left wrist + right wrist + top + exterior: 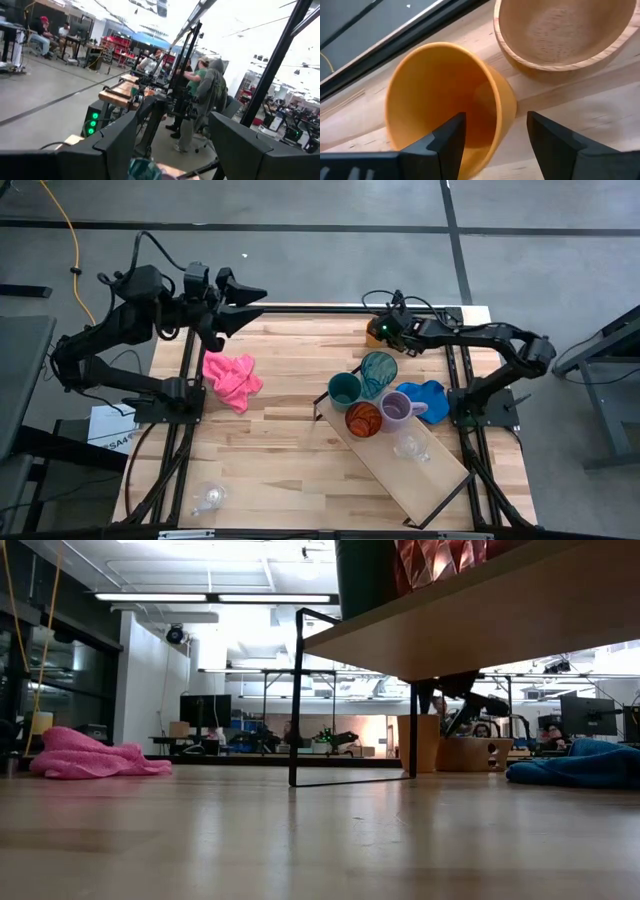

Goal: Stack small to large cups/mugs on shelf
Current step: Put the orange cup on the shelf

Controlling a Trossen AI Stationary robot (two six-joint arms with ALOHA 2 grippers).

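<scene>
The shelf [430,470] lies slantwise on the table's right half. On it stand a green cup [344,390], a teal tumbler [378,372], an orange mug [364,418], a purple mug [397,407] and a clear glass [410,447]. Near the table's far edge a yellow cup [440,85] stands upright next to a tan wooden vessel [560,30]. My right gripper [496,120] is open there: one finger shows in front of the cup's mouth, the other outside its wall, and no touch shows. My left gripper [245,305] is open, raised above the far-left corner.
A pink cloth [232,377] lies left of centre and a blue cloth [428,393] beside the purple mug. Another clear glass [210,498] stands near the table's near-left corner. Black frame rails run along the table's edges. People stand in the room beyond.
</scene>
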